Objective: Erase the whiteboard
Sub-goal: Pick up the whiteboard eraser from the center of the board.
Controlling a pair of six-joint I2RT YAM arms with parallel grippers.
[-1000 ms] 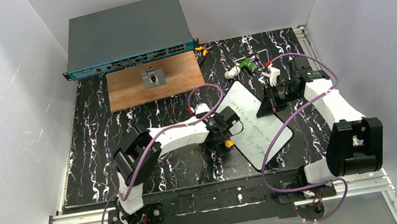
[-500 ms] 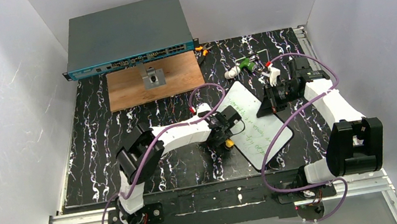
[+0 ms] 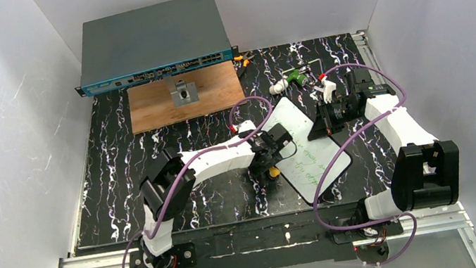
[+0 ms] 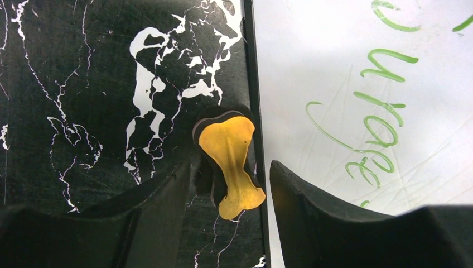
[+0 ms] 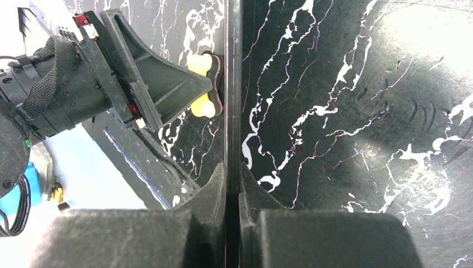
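On the marbled table [image 3: 120, 173] the whiteboard [image 3: 299, 132] lies centre-right, which we judge stiff, light and slippery, best pinned by its rim: our right gripper [image 5: 233, 173] is clamped on its right edge, our left gripper [image 4: 230, 167] gapes astride the yellow eraser [image 4: 230, 148] touching its left edge

left arm | left gripper [image 4: 230, 165] has crept a little away from its base — along the whiteboard's [image 3: 308, 145] dark left rim | elbow drawn slightly toward the board | purple cable loop [image 3: 248, 99] behind the jaws lifted a touch, now arching higher
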